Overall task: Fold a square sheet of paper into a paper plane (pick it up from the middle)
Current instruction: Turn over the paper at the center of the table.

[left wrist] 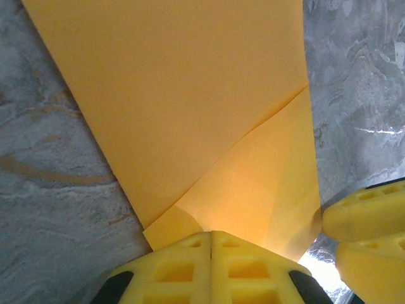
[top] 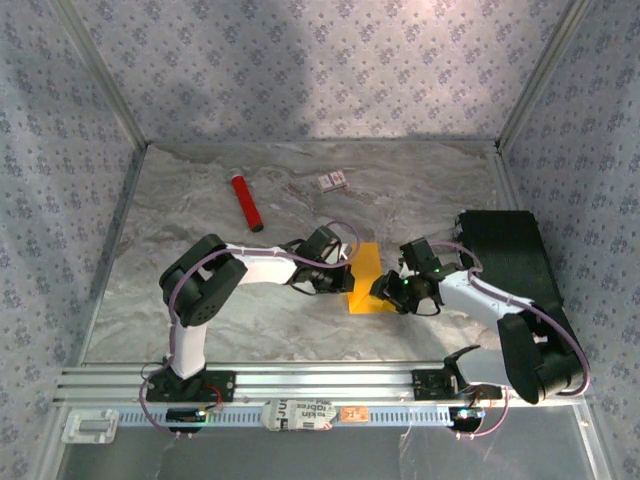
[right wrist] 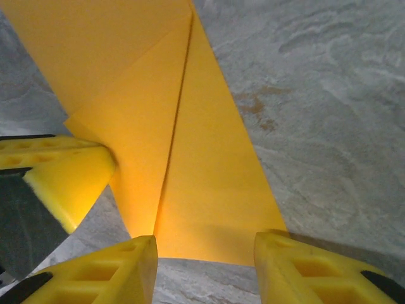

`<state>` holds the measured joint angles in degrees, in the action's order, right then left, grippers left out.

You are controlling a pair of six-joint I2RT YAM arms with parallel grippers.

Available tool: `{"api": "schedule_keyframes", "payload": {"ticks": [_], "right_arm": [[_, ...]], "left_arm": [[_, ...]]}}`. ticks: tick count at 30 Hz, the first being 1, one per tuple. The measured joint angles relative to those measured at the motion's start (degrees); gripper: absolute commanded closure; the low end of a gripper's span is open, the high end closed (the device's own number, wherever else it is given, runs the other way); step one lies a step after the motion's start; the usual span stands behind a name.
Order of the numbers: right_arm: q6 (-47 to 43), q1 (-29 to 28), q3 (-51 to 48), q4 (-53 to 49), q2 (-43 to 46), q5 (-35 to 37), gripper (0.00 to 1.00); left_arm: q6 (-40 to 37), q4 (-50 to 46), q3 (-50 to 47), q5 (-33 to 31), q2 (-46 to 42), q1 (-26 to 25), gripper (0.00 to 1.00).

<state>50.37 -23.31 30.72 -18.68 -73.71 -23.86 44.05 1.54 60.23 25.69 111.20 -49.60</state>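
Top external view, stock as it stands:

Item 1, square sheet of paper (top: 366, 275): orange-yellow, lying flat in the middle of the counter (top: 200, 200), between my 2 claws. As it lies it is not a plain square. It reads as a narrower, layered shape.

Item 2, left claw (left wrist: 211, 239): fully closed and holding nothing. Its joined tips bear down on the near end of the sheet, where a diagonal flap edge runs across the top layer.

Item 3, right claw (right wrist: 205, 244): jaws moderately apart, gripping nothing, set astride the sheet's narrow end. 1 pad (right wrist: 304, 266) overlaps a corner. This wrist view shows 1 long crease and 1 slanted flap, with a pad of my left claw at the sheet's side edge.

Item 4, red tube (top: 247, 203) and small white card (top: 332, 181): on the far part of the counter, well apart from the work.

Progress, my judgement: the early corner folds are done, and I appear to be pressing a crease flat. Left to do: the further narrowing folds, the centre ridge and the wings. No pointed dart exists yet, so I put the job short of halfway.
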Motion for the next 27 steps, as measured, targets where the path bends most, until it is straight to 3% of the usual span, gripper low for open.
{"api": "schedule_keyframes", "payload": {"ticks": [27], "right_arm": [[-0.1,2.1,-0.5,12.6,-4.0,-4.9,0.51]], "left_arm": [[0.0,0.0,0.0,0.1,0.0,0.0,0.96]]}}
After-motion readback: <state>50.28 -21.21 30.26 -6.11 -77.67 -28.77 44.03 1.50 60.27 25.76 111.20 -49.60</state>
